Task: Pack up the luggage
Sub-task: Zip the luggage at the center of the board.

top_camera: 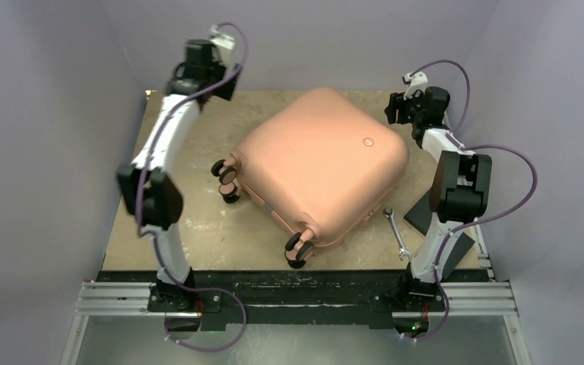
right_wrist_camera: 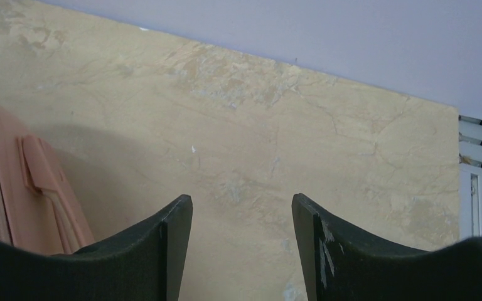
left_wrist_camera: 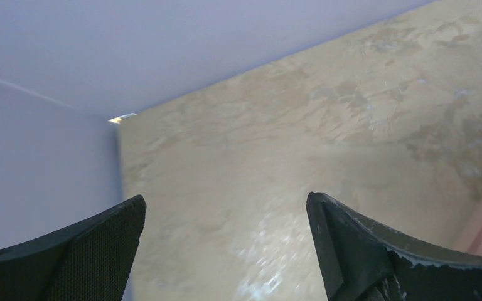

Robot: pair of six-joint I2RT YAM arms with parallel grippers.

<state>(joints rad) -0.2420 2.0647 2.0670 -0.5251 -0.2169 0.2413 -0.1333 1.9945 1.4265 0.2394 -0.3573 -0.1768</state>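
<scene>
Salmon-pink hard-shell suitcase (top_camera: 323,163), zipped, skewed mid-worktop (top_camera: 198,236); room along left, far edges. Left jaws spread wide, right jaws parted, both empty.

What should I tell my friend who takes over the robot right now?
Left end effector: open, empty, over the table's far left corner.
Right end effector: open, empty, beside the suitcase's far right side.
Suitcase: closed, lying flat mid-table; contents hidden.
Wrench: on the table by the right arm, outside the suitcase.
To do: probably pack the wrench.
</scene>
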